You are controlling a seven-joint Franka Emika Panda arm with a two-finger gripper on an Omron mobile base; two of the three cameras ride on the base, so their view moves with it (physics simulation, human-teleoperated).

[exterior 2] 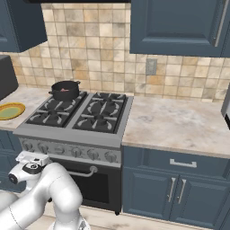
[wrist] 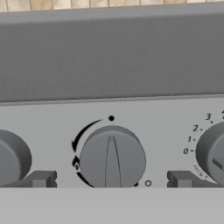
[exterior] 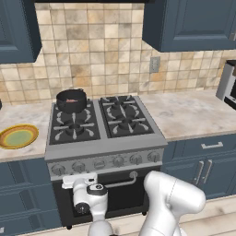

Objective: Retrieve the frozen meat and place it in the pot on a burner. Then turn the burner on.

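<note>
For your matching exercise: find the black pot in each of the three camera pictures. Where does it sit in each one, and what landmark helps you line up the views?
Left base view: the pot sits upper left of centre, on the stove's back left burner.
Right base view: the pot is left of centre, on that same back left burner.
Hand view: not in it; that picture faces a front knob.
Shared landmark: the wall outlet to the pot's right in both base views.

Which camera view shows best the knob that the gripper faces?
The hand view: the knob sits centred and large between the open fingertips. In both base views it is just one small knob in the front row.
</note>
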